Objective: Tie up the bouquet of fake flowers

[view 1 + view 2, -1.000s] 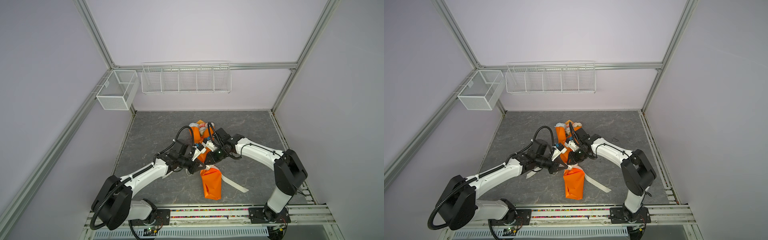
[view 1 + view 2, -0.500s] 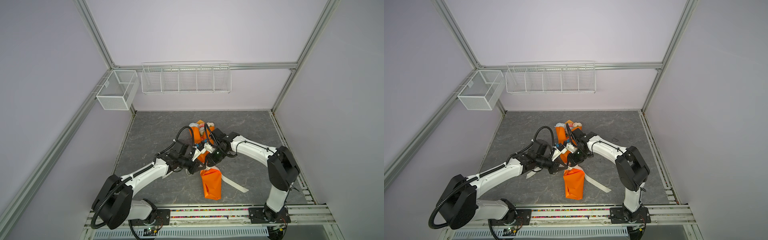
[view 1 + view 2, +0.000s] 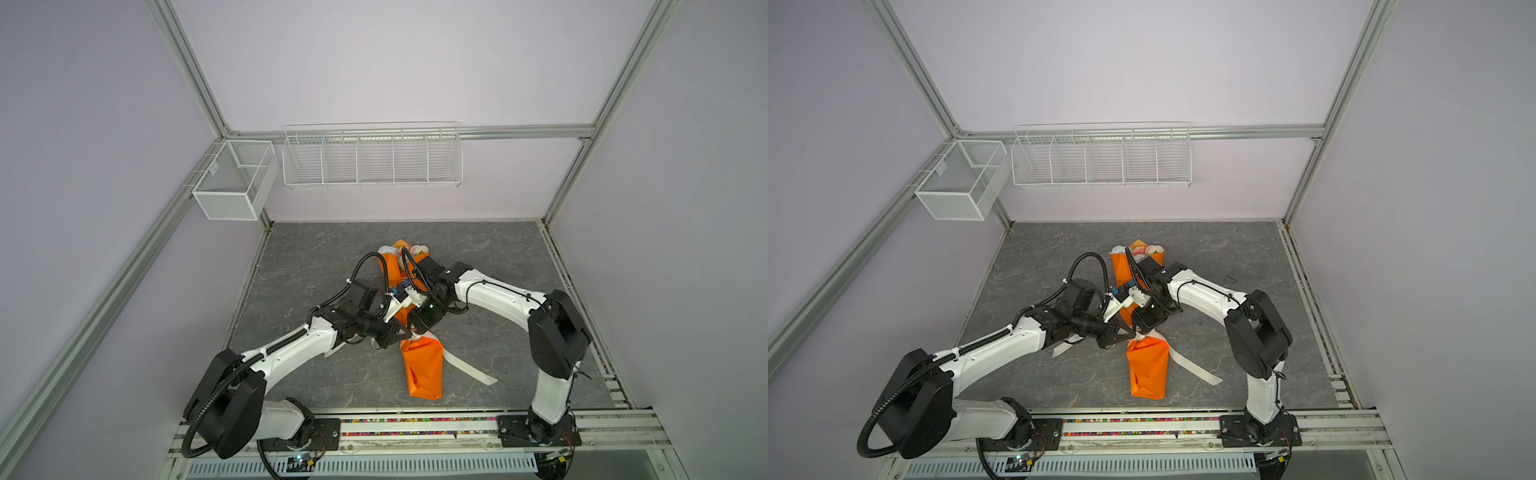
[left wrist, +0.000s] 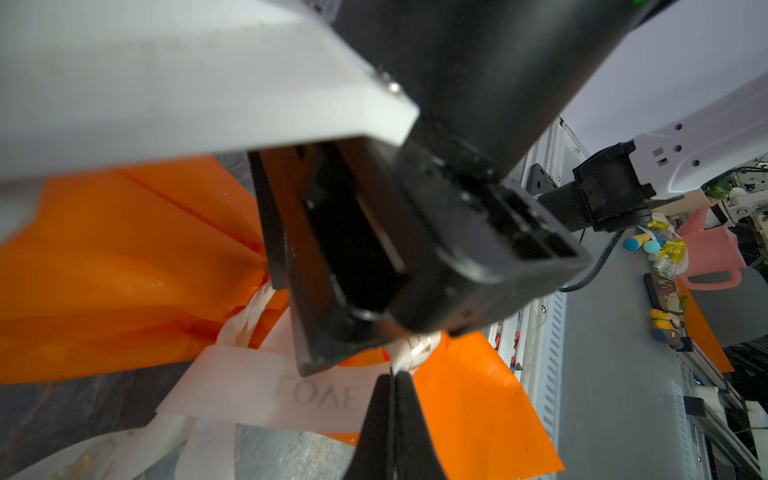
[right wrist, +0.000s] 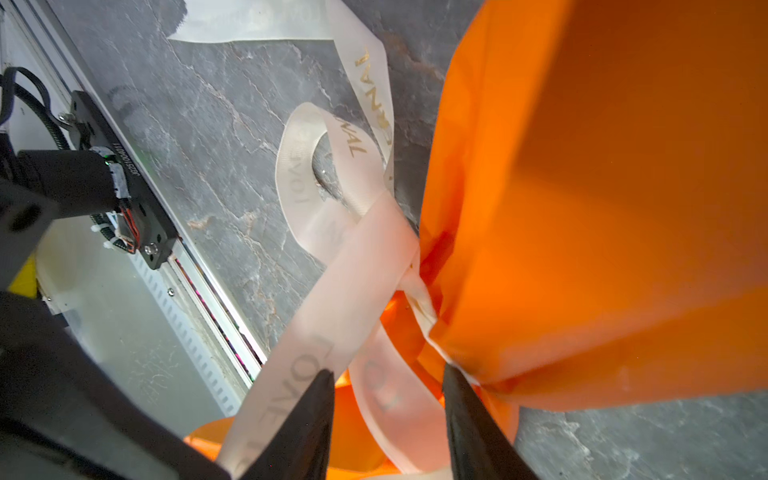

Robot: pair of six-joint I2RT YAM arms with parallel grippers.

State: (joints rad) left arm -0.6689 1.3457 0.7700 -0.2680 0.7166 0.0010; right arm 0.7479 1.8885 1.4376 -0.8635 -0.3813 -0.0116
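Right wrist view showed cream printed ribbon (image 5: 332, 291) crossed round the orange paper sleeve (image 5: 582, 208), bouquet of fake flowers (image 3: 409, 251) half-tied; right gripper (image 5: 388, 372) gaped, left gripper (image 4: 392, 376) clenched, perhaps on ribbon.

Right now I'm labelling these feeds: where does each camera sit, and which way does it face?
Both top views: high above the base rail, looking down on the table, bouquet and both arms whole.
Left wrist: on the left arm, looking past the left gripper, shut on ribbon, at paper; the right arm crowds close.
Right wrist: on the right arm, looking between the open right gripper's fingers at ribbon, paper, table.
Shared: both wrists see ribbon cinching paper.
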